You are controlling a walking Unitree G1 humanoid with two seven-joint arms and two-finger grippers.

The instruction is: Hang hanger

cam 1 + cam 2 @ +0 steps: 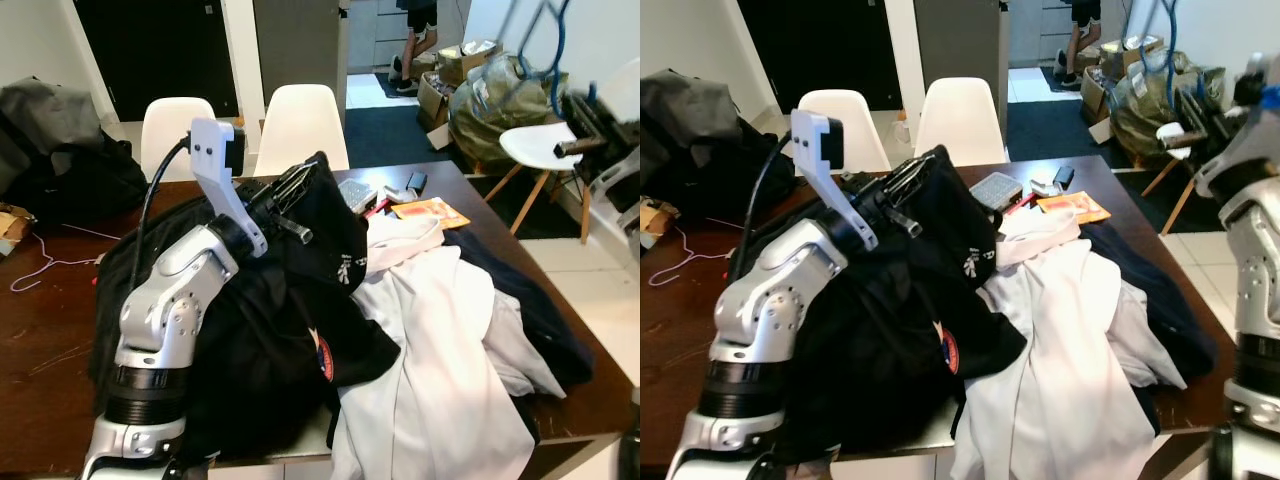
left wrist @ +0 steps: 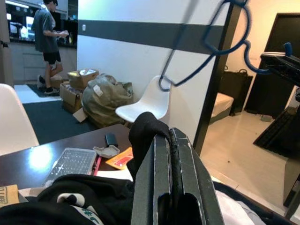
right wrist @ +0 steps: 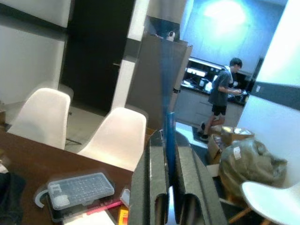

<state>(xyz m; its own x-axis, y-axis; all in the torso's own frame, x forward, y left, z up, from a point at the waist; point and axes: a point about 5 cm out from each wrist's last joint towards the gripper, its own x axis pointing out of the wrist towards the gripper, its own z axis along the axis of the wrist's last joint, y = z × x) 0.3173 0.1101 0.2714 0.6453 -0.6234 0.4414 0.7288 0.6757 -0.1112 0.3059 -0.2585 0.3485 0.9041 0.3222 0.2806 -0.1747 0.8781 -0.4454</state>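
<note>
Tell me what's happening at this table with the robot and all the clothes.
The robot is working on hanging clothes. Its left claw is shut on a black garment, pinching a fold above the heap on the dark table. Its right claw is raised off to the side, shut on a blue hanger held in the air. A white garment lies beside the black one, hanging over the table's edge. A person stands in the kitchen beyond.
</note>
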